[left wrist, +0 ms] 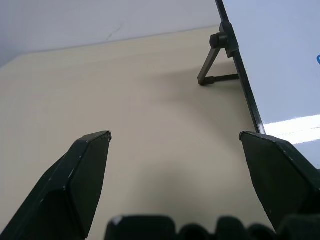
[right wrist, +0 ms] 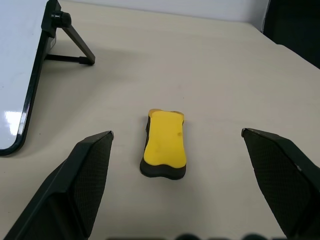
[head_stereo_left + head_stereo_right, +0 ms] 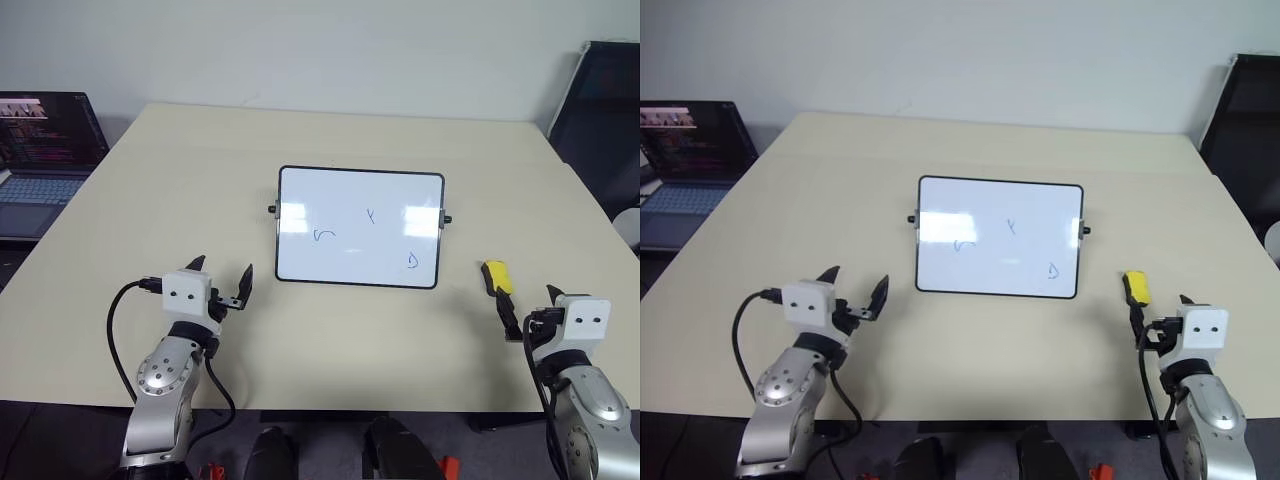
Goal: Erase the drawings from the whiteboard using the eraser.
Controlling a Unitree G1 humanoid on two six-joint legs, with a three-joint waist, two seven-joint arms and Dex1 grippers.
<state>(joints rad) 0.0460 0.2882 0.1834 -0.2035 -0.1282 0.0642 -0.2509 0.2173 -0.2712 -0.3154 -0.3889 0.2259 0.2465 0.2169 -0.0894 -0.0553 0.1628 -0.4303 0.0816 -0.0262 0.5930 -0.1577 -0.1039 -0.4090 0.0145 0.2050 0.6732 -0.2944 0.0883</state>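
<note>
Beige counter (image 3: pixel 330 140) filled most of the scene, pale wall behind it. Dark laptop (image 3: pixel 45 150) sat off the counter's far left edge, screen lit. Dark panel/chair-like object (image 3: pixel 600 120) at far right, can't tell what exactly.

Whiteboard (image 3: pixel 360 228) stood at the middle of the counter, propped tilted on a small black stand (image 1: pixel 216 70), black knobs on both short sides. Drawings (image 3: pixel 324 235) were three small blue scribbles on the board: one left of centre, one upper middle, one near the lower right corner. All three were unerased.

Left end effector (image 3: pixel 222 283) hovered near-left, over the counter, near the board's lower left corner but apart from it. Its fingers (image 1: pixel 80 175) were spread wide apart, nothing between them; only bare counter was seen in the gap, with the board edge beside the right-hand finger in the left wrist view.

Right end effector (image 2: pixel 175 170) sat near-right, level, aimed at the eraser. Its fingers (image 2: pixel 85 175) were wide apart, holding nothing.

Eraser (image 2: pixel 164 144) lay flat on the counter right of the whiteboard, apart from it, yellow face up over a black base. It was just ahead of the right end effector, lined up with the gap between the fingers, not touched by either. In the head view it showed as a small yellow block (image 3: pixel 497 276) just beyond the right fingertips.
</note>
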